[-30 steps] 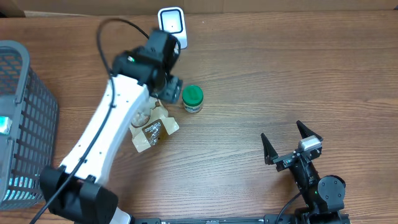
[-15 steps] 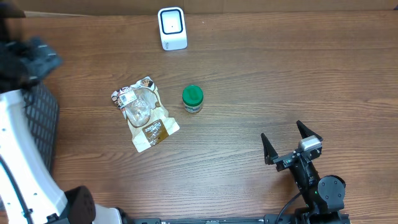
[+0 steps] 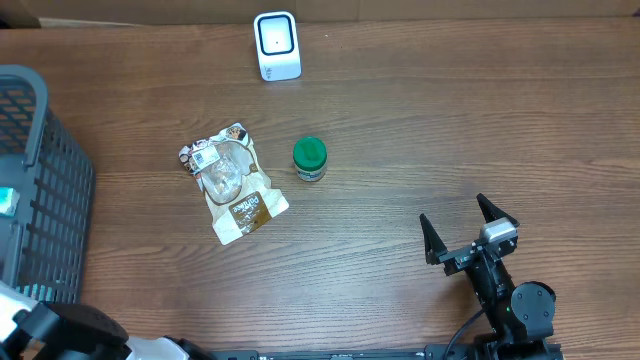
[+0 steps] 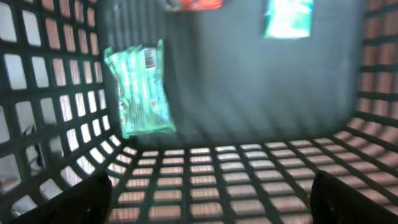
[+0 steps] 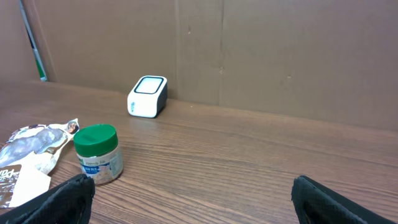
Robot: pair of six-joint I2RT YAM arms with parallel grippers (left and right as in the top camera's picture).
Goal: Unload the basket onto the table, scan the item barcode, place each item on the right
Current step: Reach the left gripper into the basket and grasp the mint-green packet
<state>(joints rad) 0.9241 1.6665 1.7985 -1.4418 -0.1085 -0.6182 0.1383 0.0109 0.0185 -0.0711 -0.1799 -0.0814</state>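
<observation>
The white barcode scanner (image 3: 276,45) stands at the table's far edge and also shows in the right wrist view (image 5: 147,96). A clear and brown snack pouch (image 3: 232,182) lies flat left of centre. Beside it stands a green-lidded jar (image 3: 310,159), also seen in the right wrist view (image 5: 96,154). My left gripper (image 4: 202,211) hangs open over the dark mesh basket (image 4: 186,180), above a green packet (image 4: 140,87), holding nothing. My right gripper (image 3: 452,208) rests open near the front right, apart from every item.
The basket (image 3: 45,190) takes up the table's left edge, with a teal item (image 3: 6,202) showing through its wall. Inside it lie a second green pack (image 4: 288,17) and a red item (image 4: 194,4). A brown cardboard wall (image 5: 280,56) backs the table.
My left arm has swung away from the pouch and jar to the left, out of the middle of the table and over the basket. The pouch stays on the table. The right arm has not moved.
</observation>
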